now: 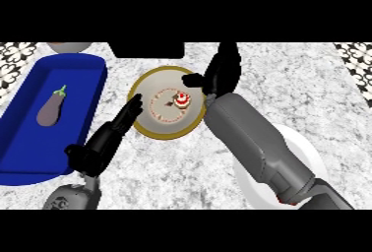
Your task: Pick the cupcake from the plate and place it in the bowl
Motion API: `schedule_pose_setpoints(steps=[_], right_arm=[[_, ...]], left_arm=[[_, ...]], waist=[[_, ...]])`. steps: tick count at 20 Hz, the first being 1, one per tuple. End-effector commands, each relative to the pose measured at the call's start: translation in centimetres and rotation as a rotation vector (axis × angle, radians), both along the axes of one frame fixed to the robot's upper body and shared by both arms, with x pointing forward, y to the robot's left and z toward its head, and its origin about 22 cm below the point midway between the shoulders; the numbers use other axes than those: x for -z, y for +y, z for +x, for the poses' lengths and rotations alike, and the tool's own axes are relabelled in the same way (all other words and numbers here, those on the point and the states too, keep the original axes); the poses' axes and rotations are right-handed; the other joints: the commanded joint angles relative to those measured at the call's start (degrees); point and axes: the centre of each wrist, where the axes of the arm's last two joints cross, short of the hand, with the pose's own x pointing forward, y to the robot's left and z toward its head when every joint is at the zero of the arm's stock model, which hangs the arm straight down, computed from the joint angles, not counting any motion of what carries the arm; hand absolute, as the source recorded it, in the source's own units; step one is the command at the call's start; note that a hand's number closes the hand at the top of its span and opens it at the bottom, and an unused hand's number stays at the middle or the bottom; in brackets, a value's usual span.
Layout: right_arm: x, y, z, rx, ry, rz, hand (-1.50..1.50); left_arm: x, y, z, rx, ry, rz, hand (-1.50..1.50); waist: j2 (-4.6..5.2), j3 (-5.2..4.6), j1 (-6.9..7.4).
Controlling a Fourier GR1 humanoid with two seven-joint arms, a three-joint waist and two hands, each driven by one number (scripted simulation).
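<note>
In the head view, the cupcake, small with white frosting and a red top, sat on the plate, a round cream plate with a gold rim and a faint red ring pattern, a little right of the plate's middle. The right hand reached in from the near right along a long grey forearm and hung over the plate's right rim, just beside the cupcake; its black fingers pointed toward the far side and its thumb bent toward the cupcake, but it had hold of nothing and whether it touched the frosting could not be told. The left hand lay at the plate's near left edge with fingers straight and relaxed, holding nothing. The bowl, white, stood at the near right and was largely hidden beneath the right forearm; no cupcake showed in the part of it that was visible. Judging by this, the cupcake lay on the plate and not in the bowl, so the grasp, lift and carry to the bowl remained. To the left, an eggplant rested in a blue tray. The marble counter ran beneath everything. No brand, label or readable writing appeared anywhere.
</note>
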Motion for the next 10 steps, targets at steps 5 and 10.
schedule_pose_setpoints(steps=[5,10], right_arm=[[3.3,-6.2,-3.2,0.133,-0.138,0.179,-1.50],[5.2,-11.9,-8.9,0.124,-0.145,0.180,-1.50]], left_arm=[[0.4,-0.1,-1.2,-0.031,0.008,-0.003,0.00],[0.4,2.3,-1.4,-0.061,-0.002,0.006,0.00]], waist=[[-0.65,0.02,-2.52],[-0.68,-0.01,-3.06]])
